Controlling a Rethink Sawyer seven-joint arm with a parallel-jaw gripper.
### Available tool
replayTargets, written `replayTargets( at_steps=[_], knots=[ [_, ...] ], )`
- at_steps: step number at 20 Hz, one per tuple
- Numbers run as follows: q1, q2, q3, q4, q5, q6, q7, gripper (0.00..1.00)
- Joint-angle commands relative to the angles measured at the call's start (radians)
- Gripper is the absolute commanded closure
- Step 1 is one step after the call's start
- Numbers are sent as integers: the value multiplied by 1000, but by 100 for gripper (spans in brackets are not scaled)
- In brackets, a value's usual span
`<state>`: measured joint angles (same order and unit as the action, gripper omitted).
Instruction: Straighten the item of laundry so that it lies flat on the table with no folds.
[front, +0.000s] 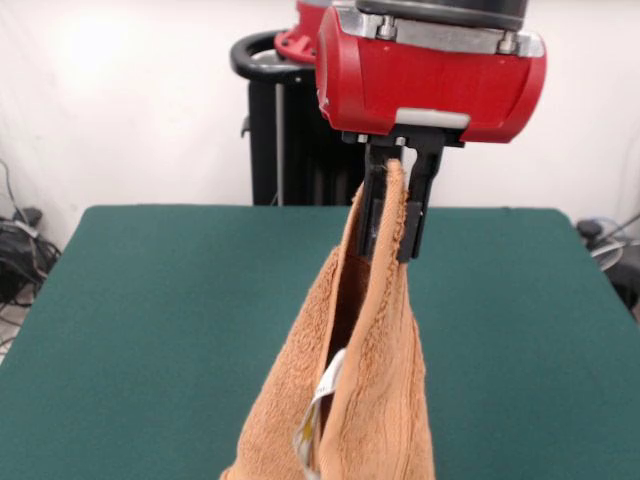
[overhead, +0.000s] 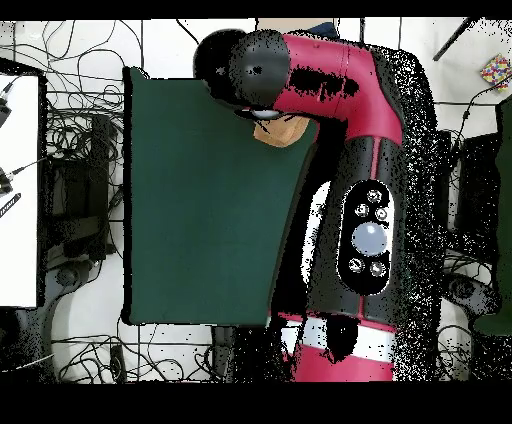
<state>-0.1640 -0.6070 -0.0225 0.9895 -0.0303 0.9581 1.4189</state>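
Observation:
The item of laundry, an orange-tan terry washcloth, hangs in long vertical folds from my gripper, well above the green table. My gripper's black fingers are shut on the cloth's top edge. A small white tag shows in a fold low down. The cloth's lower end runs out of the bottom of the front view. In the overhead view only a small patch of the washcloth shows under the arm's head, near the table's top right part; the gripper itself is hidden there.
The red and black arm covers the right side of the overhead view. The black pedestal stands behind the table. Cables lie on the floor at the left. A white surface borders the overhead view's left.

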Motion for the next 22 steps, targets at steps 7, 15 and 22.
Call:
replayTargets(
  at_steps=[7,15,22],
  knots=[
    [18,-44,5,253,-3,-40,188,100],
    [9,-72,19,352,-1,-108,164,100],
    [12,-63,17,376,-5,-111,165,100]
  ],
)
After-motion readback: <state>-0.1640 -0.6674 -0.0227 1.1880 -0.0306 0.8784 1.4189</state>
